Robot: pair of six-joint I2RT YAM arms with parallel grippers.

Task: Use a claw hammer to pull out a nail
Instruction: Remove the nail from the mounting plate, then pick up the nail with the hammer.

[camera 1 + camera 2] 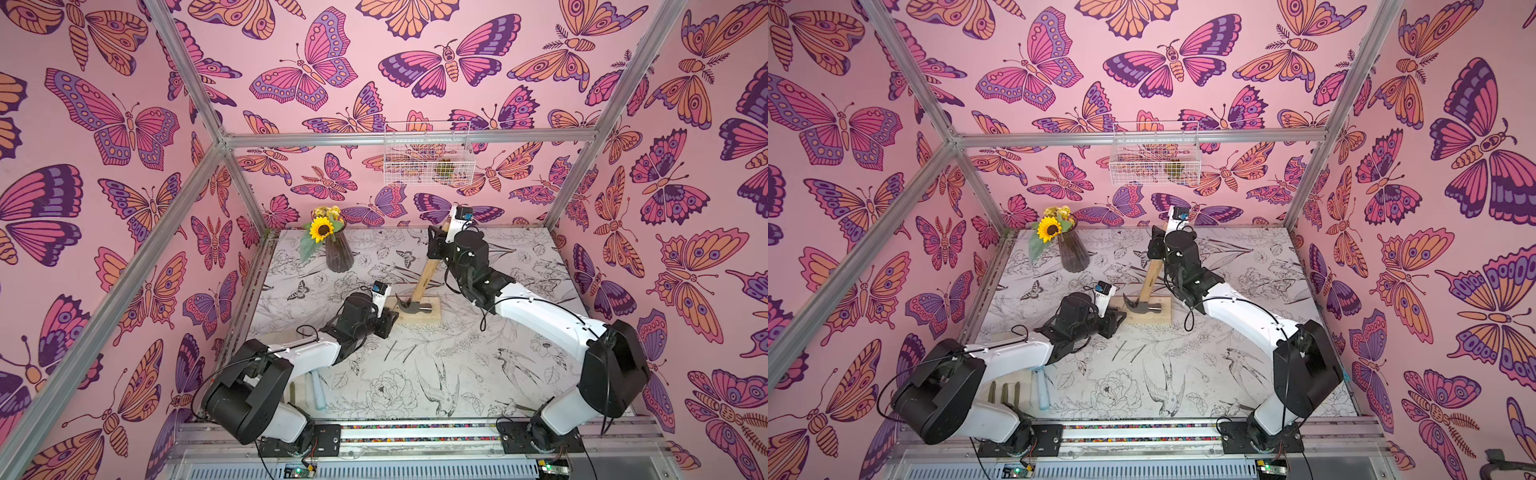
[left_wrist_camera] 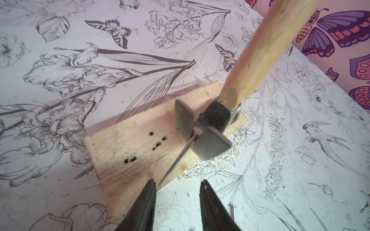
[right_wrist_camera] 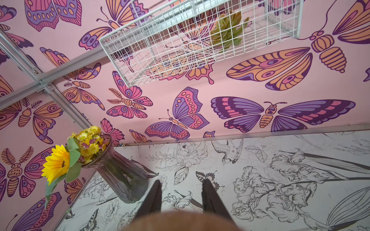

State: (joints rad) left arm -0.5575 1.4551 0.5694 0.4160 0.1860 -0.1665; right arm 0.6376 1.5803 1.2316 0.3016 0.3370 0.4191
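At the near edge of the bench (image 1: 457, 386), a pale-blue trowel (image 1: 319, 391) lies beside the base of the left arm, well apart from the work. Farther in, the left end effector (image 2: 177, 186) hovers low at the left end of a wooden block (image 2: 128, 160). Its 2 fingers (image 2: 149, 200) are spread with nothing between them: released. A spare nail (image 2: 231, 212) lies on the bench just beside that end effector.

The block lies flat near the middle of the bench and shows several dark holes in its top face. The claw hammer (image 1: 424, 277) stands on it, with the grey steel head (image 2: 215, 118) down on the wood and the forked claw (image 2: 210, 144) turned toward the left end effector. A nail (image 2: 177, 160) is caught by its head in the fork of the claw. Its shaft slants down toward the left end effector, and the tip ends just beside 1 finger, apparently clear of the wood. Whether tip and finger touch cannot be told.

From the head, the light-brown wooden handle (image 2: 258, 56) leans up and away toward the back wall. The right end effector (image 3: 181, 185) is clenched on the upper part of that handle. In the right wrist view its 2 dark fingers straddle the blurred end of the wood.

Beyond, in the far left corner of the bench, a ribbed glass vase (image 1: 338, 255) holds a sunflower (image 1: 322, 229) and small yellow blooms. Above the bench, a white wire basket (image 1: 415, 166) hangs on the back wall with a green plant (image 1: 445, 167) inside it. Pink butterfly wallpaper covers the walls.
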